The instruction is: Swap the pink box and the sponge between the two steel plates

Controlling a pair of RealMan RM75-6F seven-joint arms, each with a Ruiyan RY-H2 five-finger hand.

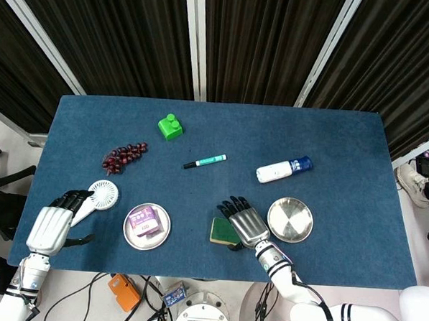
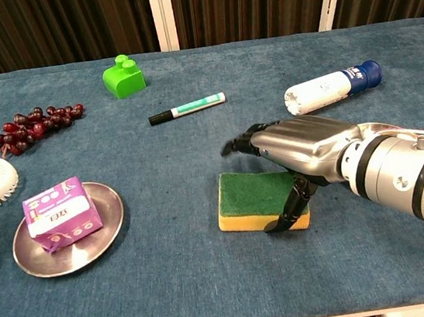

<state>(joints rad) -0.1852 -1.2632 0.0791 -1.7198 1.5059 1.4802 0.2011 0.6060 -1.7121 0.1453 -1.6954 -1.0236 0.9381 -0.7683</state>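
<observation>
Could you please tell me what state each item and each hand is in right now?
pink box: lying in the left steel plate.
sponge: flat on the table, green side up, in no plate.
right steel plate: holds nothing.
marker: capped, lying flat.
bottle: on its side, cap on.
right hand: over the sponge, not gripping it.
left hand: open, holding nothing.

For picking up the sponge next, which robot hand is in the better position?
The right robot hand: it hovers directly over the sponge, with one finger reaching down at its front edge. The left robot hand is far off, beyond the pink box.
</observation>
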